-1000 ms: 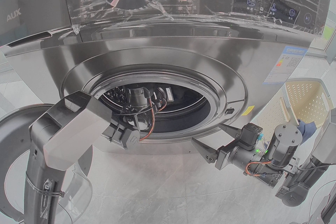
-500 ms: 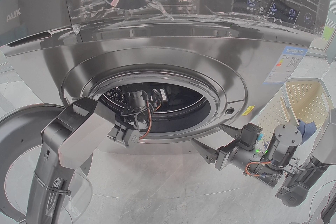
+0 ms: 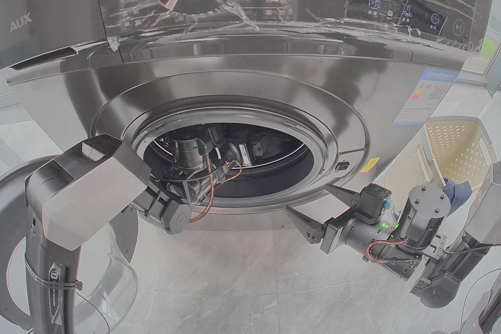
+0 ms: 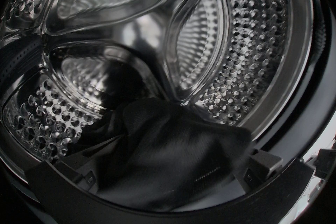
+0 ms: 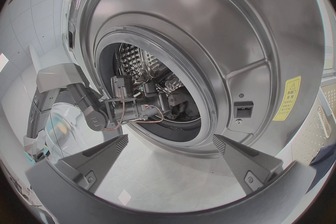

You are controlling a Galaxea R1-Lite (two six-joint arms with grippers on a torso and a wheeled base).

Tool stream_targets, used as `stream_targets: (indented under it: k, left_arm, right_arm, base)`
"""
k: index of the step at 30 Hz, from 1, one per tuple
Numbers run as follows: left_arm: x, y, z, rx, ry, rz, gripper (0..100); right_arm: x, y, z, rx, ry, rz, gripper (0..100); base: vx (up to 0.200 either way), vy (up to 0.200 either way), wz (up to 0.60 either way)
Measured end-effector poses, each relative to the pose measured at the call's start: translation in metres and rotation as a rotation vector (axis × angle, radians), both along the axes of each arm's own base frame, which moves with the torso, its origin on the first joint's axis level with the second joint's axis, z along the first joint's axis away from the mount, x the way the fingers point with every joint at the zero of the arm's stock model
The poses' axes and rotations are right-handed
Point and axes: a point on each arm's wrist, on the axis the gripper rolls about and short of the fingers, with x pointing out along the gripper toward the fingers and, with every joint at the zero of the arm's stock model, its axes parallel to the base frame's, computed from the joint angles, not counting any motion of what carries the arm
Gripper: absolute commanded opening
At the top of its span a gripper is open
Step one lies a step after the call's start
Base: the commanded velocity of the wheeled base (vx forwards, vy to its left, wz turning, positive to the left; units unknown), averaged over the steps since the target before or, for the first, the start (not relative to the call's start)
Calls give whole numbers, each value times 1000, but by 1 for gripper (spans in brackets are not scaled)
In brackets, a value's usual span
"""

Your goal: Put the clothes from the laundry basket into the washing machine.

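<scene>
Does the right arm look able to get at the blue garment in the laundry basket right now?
Probably not yet: the open right gripper points at the washing machine, away from the laundry basket, where the blue garment sits behind its wrist.

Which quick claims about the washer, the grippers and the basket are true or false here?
1. The washer door is shut. False: the door stands open on the robot's left.
2. A dark garment lies in the drum. True.
3. The right arm grips a garment. False: the right gripper is open and empty, outside the drum.
4. The left gripper is inside the drum opening. True.
5. A blue cloth lies in the laundry basket. True.
</scene>
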Motion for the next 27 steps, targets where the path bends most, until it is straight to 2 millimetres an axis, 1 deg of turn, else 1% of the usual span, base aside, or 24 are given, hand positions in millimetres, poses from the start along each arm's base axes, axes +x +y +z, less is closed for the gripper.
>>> stream_targets:
  k: [6, 12, 15, 21, 24, 27]
  left_arm:
    - [-5, 4, 2, -21, -22, -37, 100]
    - [-5, 6, -4, 17, 25, 15, 100]
    - [-8, 8, -4, 23, 33, 16, 100]
    - [-9, 8, 5, 3, 1, 14, 100]
    - [-8, 4, 15, -31, -42, 6, 100]
    - [-5, 0, 20, -50, -66, 4, 100]
  right_arm:
    - [0, -1, 0, 0, 0, -2, 100]
    - [1, -1, 0, 0, 0, -3, 100]
    - [1, -1, 0, -1, -1, -4, 100]
    - [1, -1, 0, -1, -1, -3, 100]
    - [1, -1, 0, 0, -2, -3, 100]
    - [1, -1, 0, 0, -1, -3, 100]
  base:
    - [0, 0, 0]
    - [0, 0, 0]
    - [0, 0, 0]
    - [0, 0, 0]
    - [0, 0, 0]
    - [0, 0, 0]
